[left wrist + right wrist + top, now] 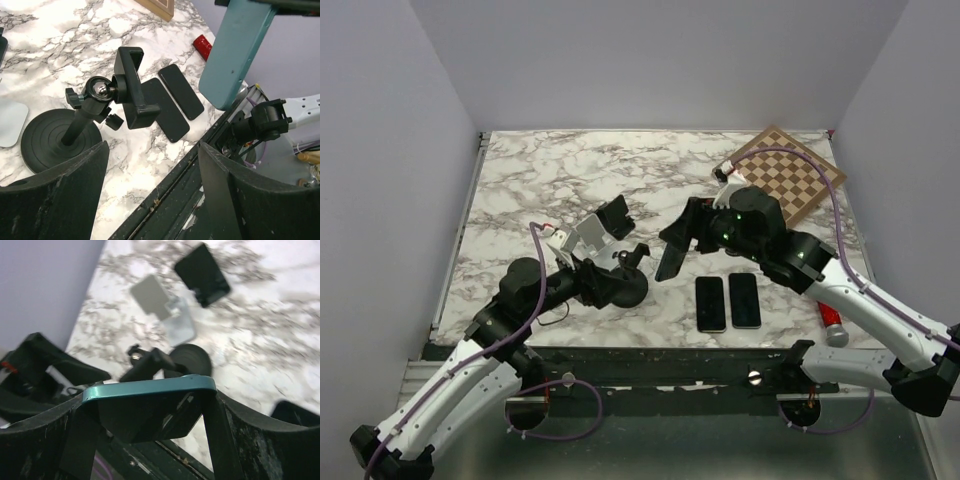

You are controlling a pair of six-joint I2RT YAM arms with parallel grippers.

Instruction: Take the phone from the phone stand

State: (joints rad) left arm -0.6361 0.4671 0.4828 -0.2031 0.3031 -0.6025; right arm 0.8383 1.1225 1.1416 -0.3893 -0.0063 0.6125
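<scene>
My right gripper (682, 240) is shut on a teal-edged phone (150, 405) and holds it in the air, tilted, to the right of the black phone stand (625, 287). The phone also shows in the top view (670, 262) and the left wrist view (235, 50). The stand's clamp (132, 85) is empty. It sits on a ball joint above a round base (45, 137). My left gripper (150, 200) is open and empty, raised over the table, just beside the stand.
Two dark phones (710, 302) (744, 299) lie flat near the front edge. A white stand (585, 235) and a black folding stand are behind the black phone stand. A chessboard (790, 180) lies at the back right, and a red object (832, 318) at the front right.
</scene>
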